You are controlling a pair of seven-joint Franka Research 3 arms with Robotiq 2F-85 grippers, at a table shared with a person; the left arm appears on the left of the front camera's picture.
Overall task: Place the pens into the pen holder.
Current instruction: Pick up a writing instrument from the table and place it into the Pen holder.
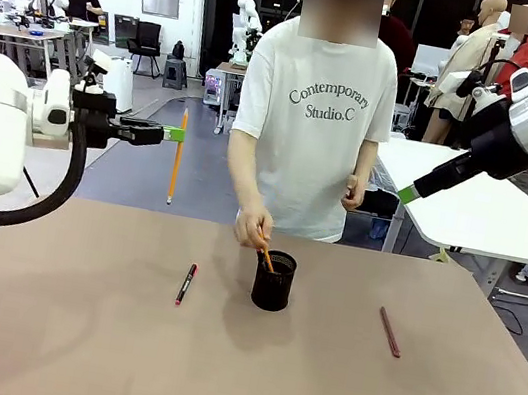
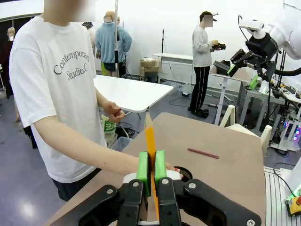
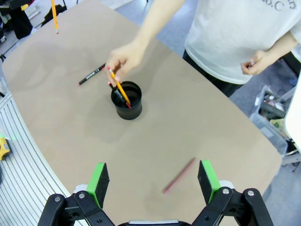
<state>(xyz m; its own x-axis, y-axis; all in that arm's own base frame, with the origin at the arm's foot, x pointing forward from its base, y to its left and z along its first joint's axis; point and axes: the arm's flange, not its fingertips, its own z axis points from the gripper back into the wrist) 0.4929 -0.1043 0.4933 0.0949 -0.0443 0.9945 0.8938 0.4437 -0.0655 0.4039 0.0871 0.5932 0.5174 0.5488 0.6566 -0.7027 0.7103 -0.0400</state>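
Note:
My left gripper (image 1: pixel 167 133) hangs high over the table's far left, shut on a yellow-orange pencil (image 1: pixel 177 158) that stands upright. In the left wrist view the green pads (image 2: pixel 144 165) clamp that pencil (image 2: pixel 150 141). The black mesh pen holder (image 1: pixel 273 280) stands mid-table. A person's hand (image 1: pixel 253 227) is lowering another orange pen (image 3: pixel 119 89) into the pen holder (image 3: pixel 127 100). A black pen with red ends (image 1: pixel 186 284) lies left of the holder, and a reddish-pink pen (image 1: pixel 389 332) lies to the right. My right gripper (image 3: pixel 153 181) is open, high above the pink pen (image 3: pixel 178 175).
The brown table (image 1: pixel 67 347) has free room in front of the holder. The person stands at the far edge, with the other hand (image 1: pixel 352 194) held at the waist. A white table (image 1: pixel 483 219) stands behind on the right.

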